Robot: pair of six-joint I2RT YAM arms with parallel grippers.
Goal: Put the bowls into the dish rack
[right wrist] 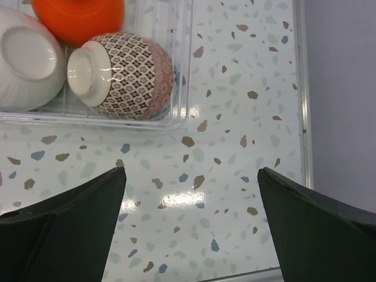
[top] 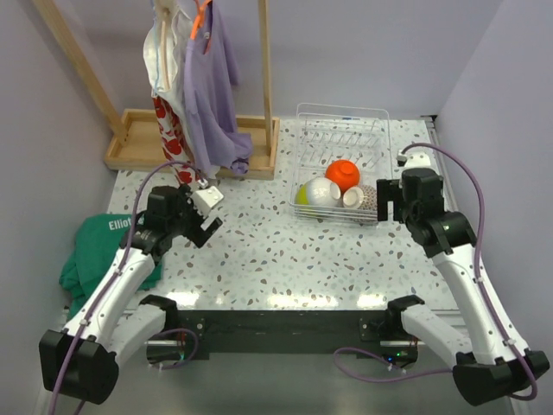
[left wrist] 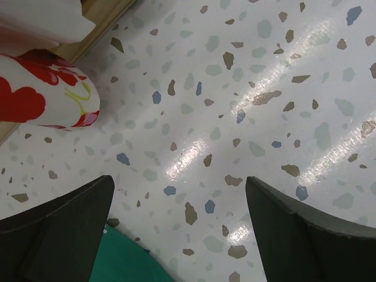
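The dish rack [top: 344,130] stands at the back right of the table and holds several bowls along its near side. An orange-red bowl [top: 342,173] sits behind a pale ribbed bowl [top: 324,192], with a lime green bowl [top: 301,198] to the left and a brown-and-pink patterned bowl [top: 359,197] to the right. In the right wrist view the patterned bowl [right wrist: 126,76] lies on its side against the rack's rim [right wrist: 176,120], beside the pale bowl [right wrist: 29,59] and the orange-red bowl [right wrist: 76,17]. My right gripper [right wrist: 191,182] is open and empty over bare table, just right of the rack. My left gripper [left wrist: 179,194] is open and empty too.
A wooden tray base with posts [top: 138,143] holds hanging clothes [top: 203,95] at the back left. A red-flowered sleeve [left wrist: 41,97] hangs close to the left gripper. A green cloth [top: 95,255] lies at the left table edge. Walls close in on both sides.
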